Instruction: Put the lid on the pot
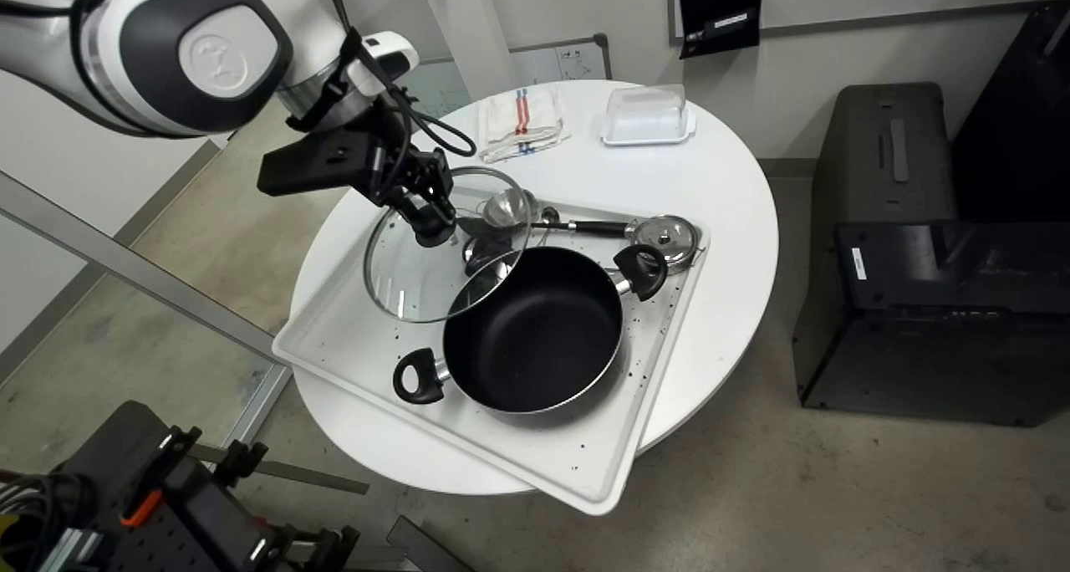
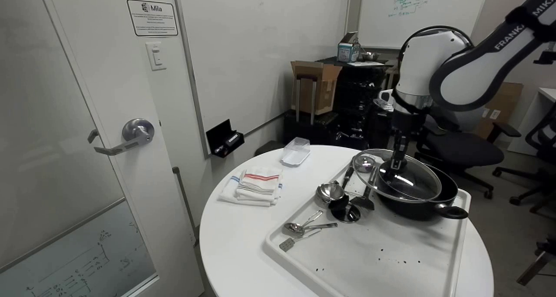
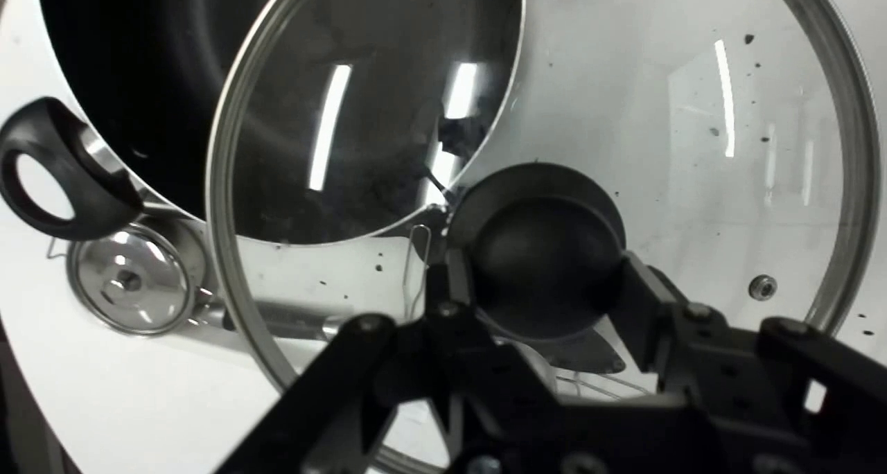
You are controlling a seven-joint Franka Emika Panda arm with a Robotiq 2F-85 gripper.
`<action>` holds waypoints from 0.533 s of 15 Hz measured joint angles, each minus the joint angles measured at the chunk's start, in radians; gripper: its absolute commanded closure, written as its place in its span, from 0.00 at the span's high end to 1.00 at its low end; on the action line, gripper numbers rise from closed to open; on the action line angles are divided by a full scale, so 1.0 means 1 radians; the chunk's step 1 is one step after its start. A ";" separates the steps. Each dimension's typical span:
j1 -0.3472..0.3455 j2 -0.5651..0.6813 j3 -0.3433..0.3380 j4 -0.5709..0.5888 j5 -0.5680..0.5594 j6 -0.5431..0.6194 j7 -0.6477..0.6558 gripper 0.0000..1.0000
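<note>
Lid [image 1: 426, 278] tilted, knob [image 3: 547, 252] up, pinched by gripper [image 3: 547, 276]; long axis of pot [image 1: 535, 329], through handles [image 1: 631, 264], is set diagonally across tray [image 1: 577, 459].

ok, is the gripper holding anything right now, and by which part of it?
Yes: the clear glass lid, by its round black centre knob, which sits gripped between the fingers.

A black gripper [image 1: 434, 218] holds a round clear glass lid [image 1: 436, 267] by its dark knob [image 1: 434, 235], partly overlapping a wide black two-handled pot [image 1: 539, 329] on a white plastic-looking tray [image 1: 347, 338].
</note>
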 measured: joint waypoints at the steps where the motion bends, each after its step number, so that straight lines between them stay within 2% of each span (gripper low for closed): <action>1: -0.006 0.001 -0.011 0.005 0.000 -0.005 0.007 0.25; 8: -0.042 0.024 -0.074 0.025 0.000 -0.007 0.036 0.25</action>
